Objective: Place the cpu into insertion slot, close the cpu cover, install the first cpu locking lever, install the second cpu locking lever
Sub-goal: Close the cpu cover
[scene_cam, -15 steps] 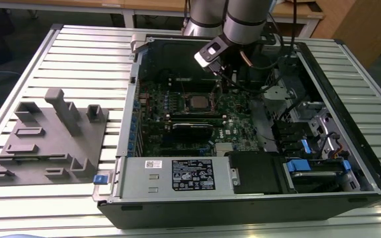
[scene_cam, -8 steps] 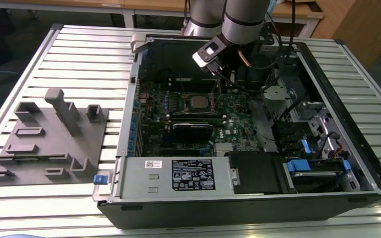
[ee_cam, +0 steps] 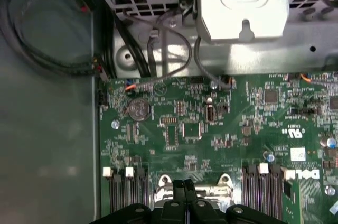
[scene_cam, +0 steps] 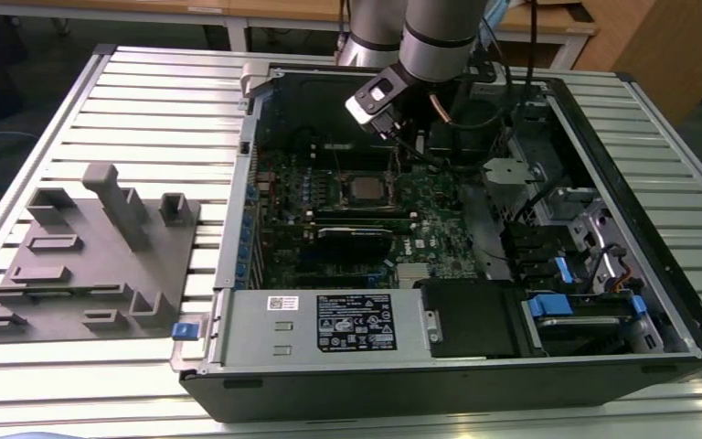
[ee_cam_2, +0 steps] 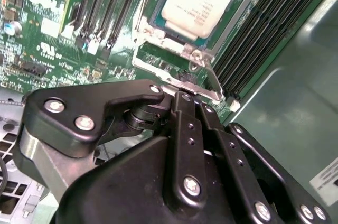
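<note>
While the cpu [ee_cam_2: 195, 7] lies in its socket beside the open cpu cover [ee_cam_2: 177, 49], end effector [ee_cam_2: 185, 97] pressed together, tips at the cover's edge.

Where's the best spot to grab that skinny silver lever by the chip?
Probably the free end of the locking lever, which sticks out past the socket corner beside the gripper. Come from above; the rest hugs the cpu cover.

Surface [scene_cam: 143, 101]: slatted silver metal. Carries open desktop computer case [scene_cam: 424, 393] on its side; grey moulded fixture block [scene_cam: 83, 265] toward exterior view's left; small blue piece [scene_cam: 184, 330] between.
</note>
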`<state>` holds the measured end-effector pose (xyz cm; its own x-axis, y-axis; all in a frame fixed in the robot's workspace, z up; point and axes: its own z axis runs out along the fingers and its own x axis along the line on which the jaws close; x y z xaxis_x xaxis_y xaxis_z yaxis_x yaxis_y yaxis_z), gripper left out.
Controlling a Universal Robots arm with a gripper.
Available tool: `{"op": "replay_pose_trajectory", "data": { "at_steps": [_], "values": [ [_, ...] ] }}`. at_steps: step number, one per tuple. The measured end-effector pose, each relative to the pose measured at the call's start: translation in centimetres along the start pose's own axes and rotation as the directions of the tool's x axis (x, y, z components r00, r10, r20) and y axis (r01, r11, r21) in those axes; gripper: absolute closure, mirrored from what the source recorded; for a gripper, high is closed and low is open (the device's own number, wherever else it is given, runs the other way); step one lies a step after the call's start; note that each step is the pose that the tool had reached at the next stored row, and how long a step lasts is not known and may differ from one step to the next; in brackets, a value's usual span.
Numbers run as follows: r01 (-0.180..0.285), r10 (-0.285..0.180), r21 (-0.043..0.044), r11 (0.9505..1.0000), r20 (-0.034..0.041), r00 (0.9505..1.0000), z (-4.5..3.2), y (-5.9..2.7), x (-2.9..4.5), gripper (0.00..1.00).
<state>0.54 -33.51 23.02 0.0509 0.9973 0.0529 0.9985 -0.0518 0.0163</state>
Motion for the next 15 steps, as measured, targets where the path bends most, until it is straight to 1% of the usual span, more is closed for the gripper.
{"op": "replay_pose_trajectory", "data": {
  "at_steps": [7, 13, 14, 15],
  "values": [
    [0.000, 0.000, -0.0001, 1.0000, 0.0000, 1.0000, 0.06, -1.07, -0.06, 0.89],
    [0.000, 0.000, 0.0000, 1.0000, 0.0000, 1.0000, 0.06, -1.11, -0.06, 0.89],
    [0.000, 0.000, 0.0016, 1.0000, -0.0002, 1.0000, 0.08, -1.12, -0.06, 0.89],
    [-0.001, 0.001, 0.0079, 1.0000, -0.0001, 1.0000, 0.11, -1.12, -0.06, 0.89]
  ]
}}
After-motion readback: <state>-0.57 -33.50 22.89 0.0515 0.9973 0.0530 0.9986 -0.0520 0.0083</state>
